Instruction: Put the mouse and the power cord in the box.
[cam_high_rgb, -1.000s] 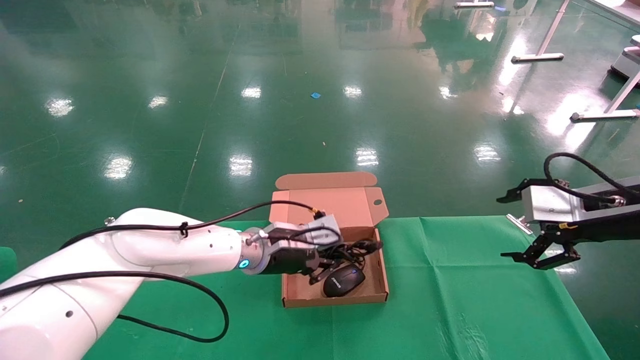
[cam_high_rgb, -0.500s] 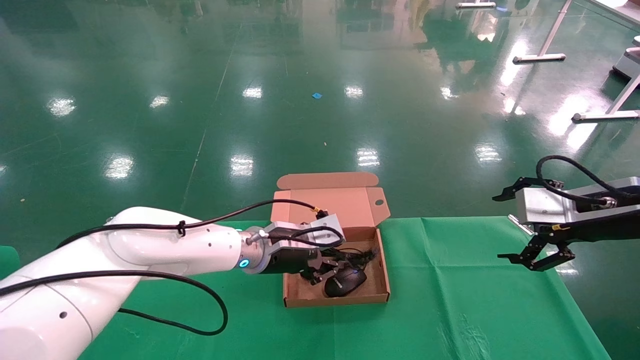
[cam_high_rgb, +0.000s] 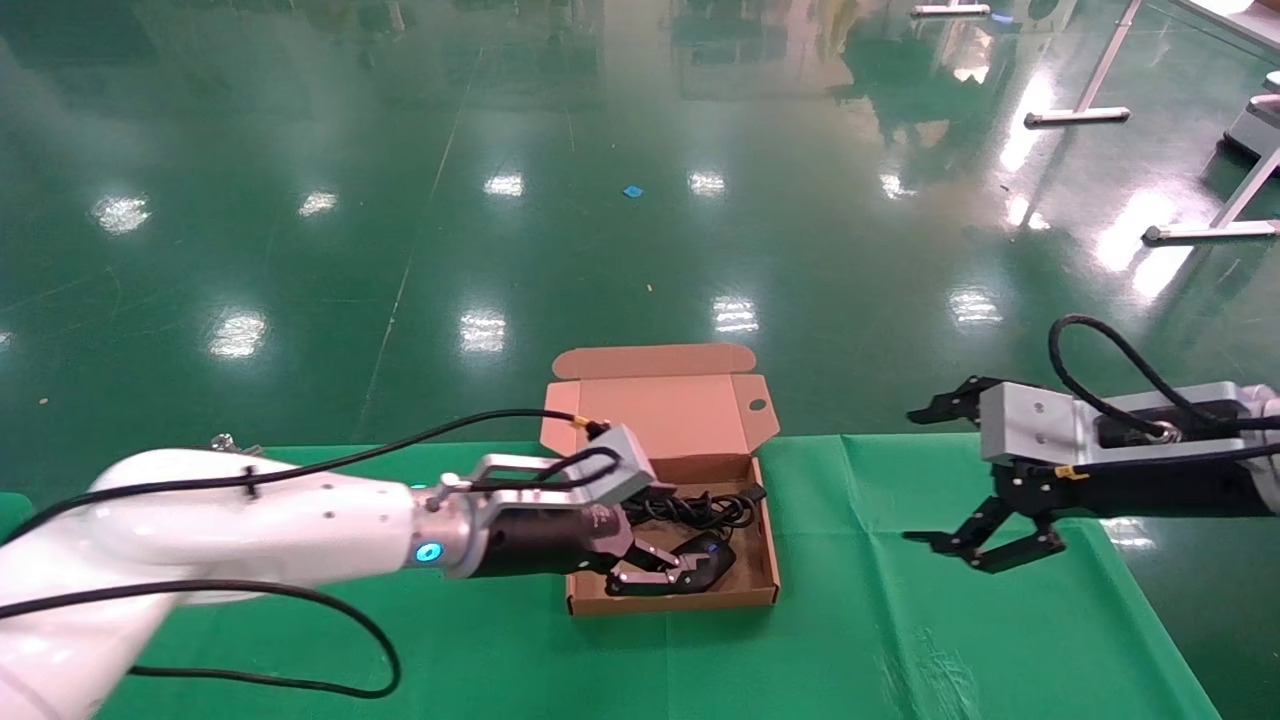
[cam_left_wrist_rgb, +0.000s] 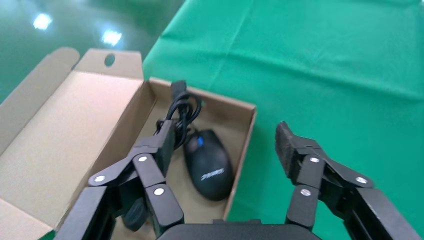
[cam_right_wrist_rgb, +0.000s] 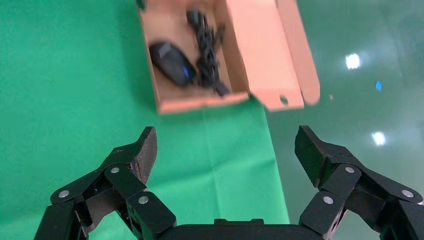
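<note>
**Both items in the box, left gripper over its near edge**

I see my left gripper (cam_high_rgb: 665, 570) spread wide and empty above the box (cam_high_rgb: 762, 560). The mouse (cam_left_wrist_rgb: 209, 165) lies inside, the power cord (cam_left_wrist_rgb: 181, 111) at its 11 o'clock. My right gripper (cam_high_rgb: 975, 545) hangs wide at 3 o'clock. A finger may snag the cord.

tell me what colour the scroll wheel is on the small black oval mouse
Blue, on the small black oval mouse; the left wrist view shows it best.

The box (cam_high_rgb: 745, 595) is pretty packed: mouse (cam_high_rgb: 700, 560) in front, cord (cam_high_rgb: 700, 508) behind it, and the left end effector (cam_high_rgb: 660, 575) spread wide over the near wall. Green surface (cam_high_rgb: 880, 620) to the right is wide open.
</note>
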